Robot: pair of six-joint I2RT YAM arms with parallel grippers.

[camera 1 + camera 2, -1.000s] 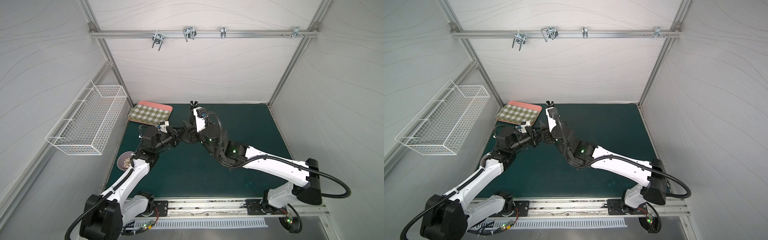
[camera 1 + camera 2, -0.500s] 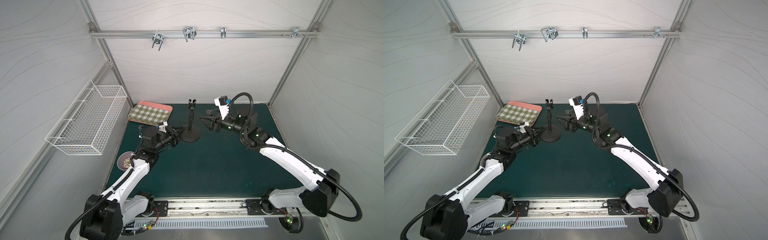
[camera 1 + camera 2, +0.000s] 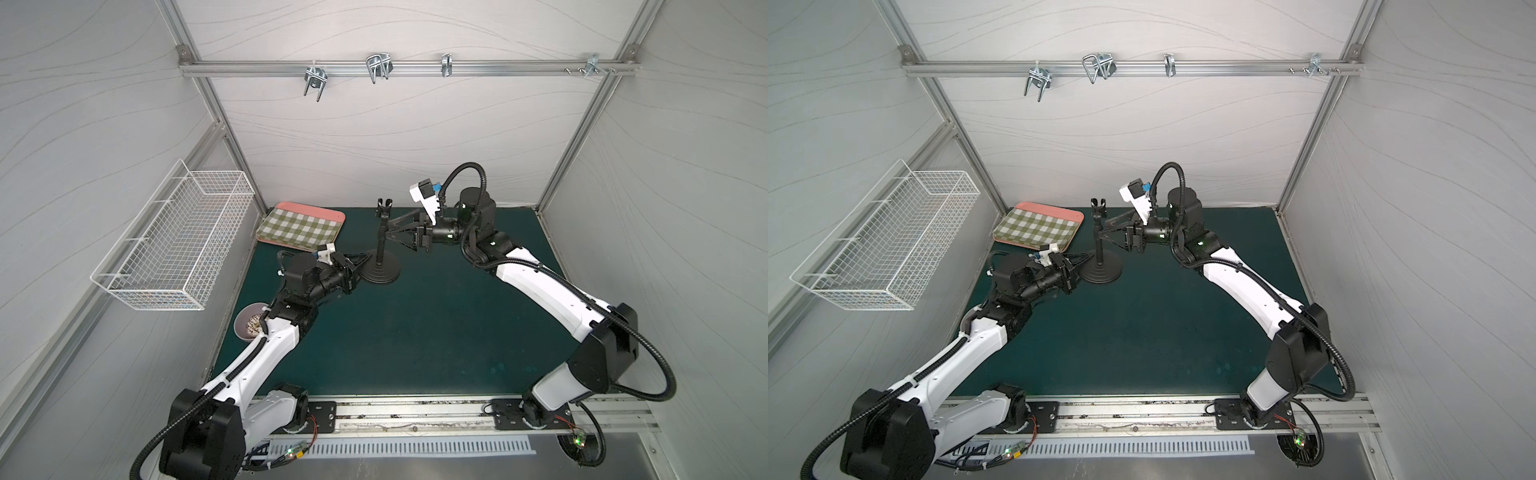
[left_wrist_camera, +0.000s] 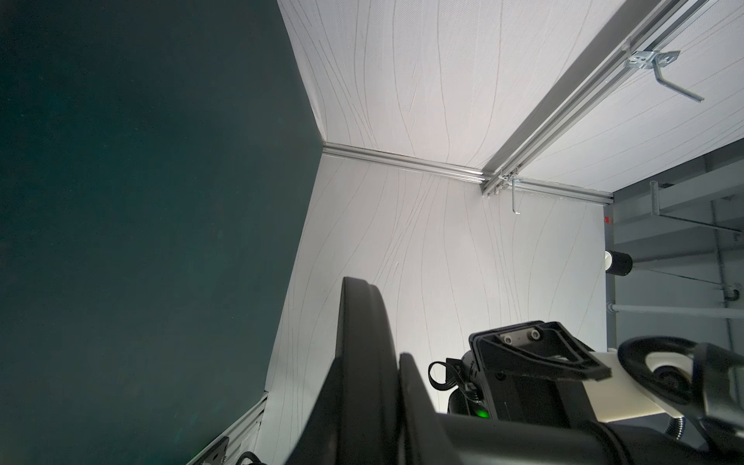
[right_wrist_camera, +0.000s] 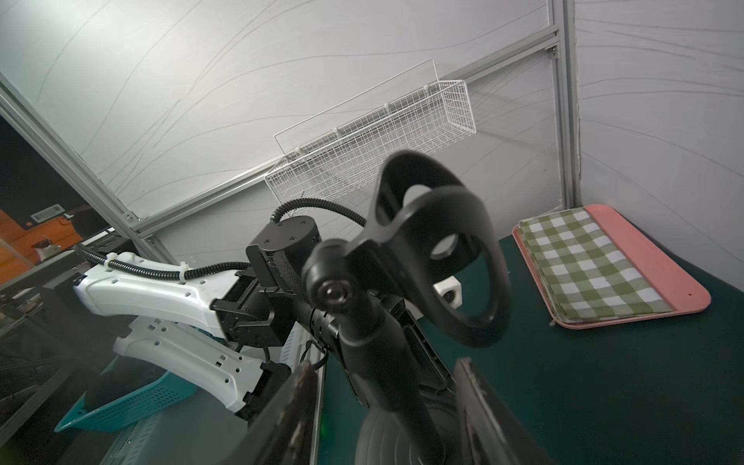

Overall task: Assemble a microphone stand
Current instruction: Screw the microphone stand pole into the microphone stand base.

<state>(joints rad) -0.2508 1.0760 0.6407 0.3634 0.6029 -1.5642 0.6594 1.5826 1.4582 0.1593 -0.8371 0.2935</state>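
Note:
The black microphone stand stands upright at the back left of the green mat. Its rod (image 3: 381, 245) (image 3: 1099, 245) rises from the round base (image 3: 380, 274) (image 3: 1100, 272) to the U-shaped clip (image 3: 384, 206) (image 3: 1098, 205). My left gripper (image 3: 365, 259) (image 3: 1086, 257) is shut on the base's rim (image 4: 362, 342), which runs edge-on between its jaws. My right gripper (image 3: 388, 230) (image 3: 1104, 230) (image 5: 382, 414) is open around the rod (image 5: 382, 354) below the clip (image 5: 443, 249). One finger stands on each side of the rod, with gaps showing.
A pink tray with a green checked cloth (image 3: 301, 228) lies at the back left corner. A white wire basket (image 3: 178, 245) hangs on the left wall. A small bowl (image 3: 249, 326) sits beside the left arm. Metal hooks (image 3: 316, 81) hang from the overhead rail.
My right gripper has come in from the right and now straddles the rod, with its jaws narrower than before. The left gripper and the stand have stayed put.

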